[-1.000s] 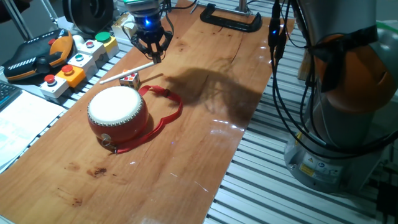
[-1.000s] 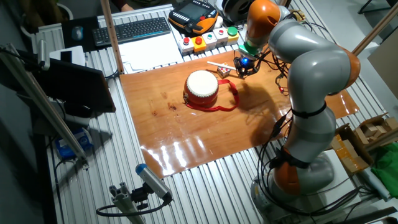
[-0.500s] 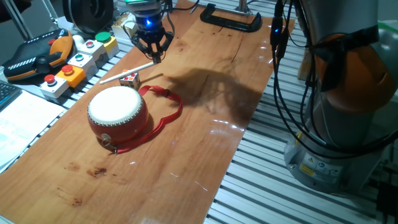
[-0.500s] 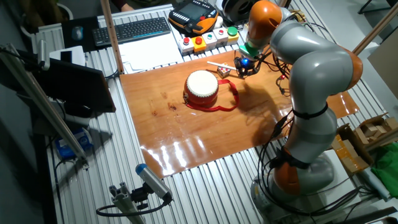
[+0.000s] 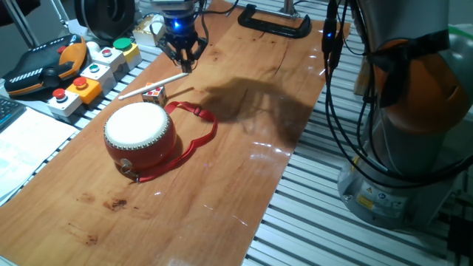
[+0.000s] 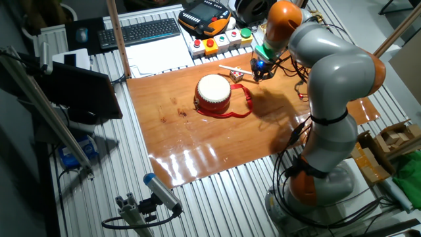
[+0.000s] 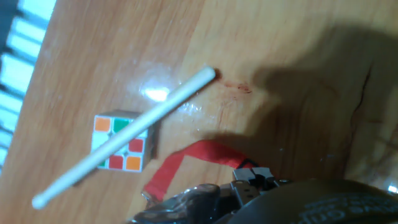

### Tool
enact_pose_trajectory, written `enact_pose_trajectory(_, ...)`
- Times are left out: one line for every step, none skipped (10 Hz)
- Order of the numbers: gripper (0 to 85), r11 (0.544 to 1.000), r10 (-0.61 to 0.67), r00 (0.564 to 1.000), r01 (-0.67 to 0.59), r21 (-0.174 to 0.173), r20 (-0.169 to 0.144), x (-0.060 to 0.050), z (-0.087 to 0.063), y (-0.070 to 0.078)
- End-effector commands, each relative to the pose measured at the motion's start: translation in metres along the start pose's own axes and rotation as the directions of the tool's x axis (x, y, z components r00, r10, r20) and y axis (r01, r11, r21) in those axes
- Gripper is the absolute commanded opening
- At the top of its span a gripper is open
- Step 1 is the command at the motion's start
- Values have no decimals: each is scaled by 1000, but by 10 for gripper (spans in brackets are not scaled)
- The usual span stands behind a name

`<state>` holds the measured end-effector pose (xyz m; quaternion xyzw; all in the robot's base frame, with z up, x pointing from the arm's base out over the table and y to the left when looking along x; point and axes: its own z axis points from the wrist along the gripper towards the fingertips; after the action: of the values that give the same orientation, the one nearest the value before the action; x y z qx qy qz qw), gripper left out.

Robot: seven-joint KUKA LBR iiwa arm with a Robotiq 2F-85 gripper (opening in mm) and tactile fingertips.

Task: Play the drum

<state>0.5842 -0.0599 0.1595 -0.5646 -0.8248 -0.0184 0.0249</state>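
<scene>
The drum (image 5: 139, 133) has a red body and a cream head and sits on the wooden board; it also shows in the other fixed view (image 6: 214, 93). Its red strap (image 5: 194, 133) loops out to the right and shows in the hand view (image 7: 186, 158). A white stick (image 5: 151, 86) lies past the drum, resting on a small colour cube (image 5: 154, 94). In the hand view the stick (image 7: 124, 146) crosses over the cube (image 7: 121, 142). My gripper (image 5: 183, 65) hangs above the board just beyond the stick's end, fingertips together and holding nothing. The drum's head is out of the hand view.
A box of push buttons (image 5: 89, 70) and an orange-and-black pendant (image 5: 44, 63) sit left of the board. A black clamp (image 5: 273, 22) grips the board's far edge. The arm's base (image 5: 414, 111) and cables (image 5: 329, 44) stand at the right.
My gripper has kept its height and drifted a little toward the far edge. The drum, stick and cube have not moved.
</scene>
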Motion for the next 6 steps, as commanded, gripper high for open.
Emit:
enact_pose_trajectory(7,1000,30,1000,-30,-2,-3,-1,0,0)
enact_pose_trajectory(7,998,58,998,-57,-10,5,-3,2,1)
enact_pose_trajectory(7,995,100,995,-100,-11,8,-4,3,2)
enact_pose_trajectory(7,990,143,990,-143,-12,14,-7,3,1)
enact_pose_trajectory(7,981,196,980,-196,-10,19,-8,4,1)
enact_pose_trajectory(7,974,226,974,-226,0,17,-11,6,-1)
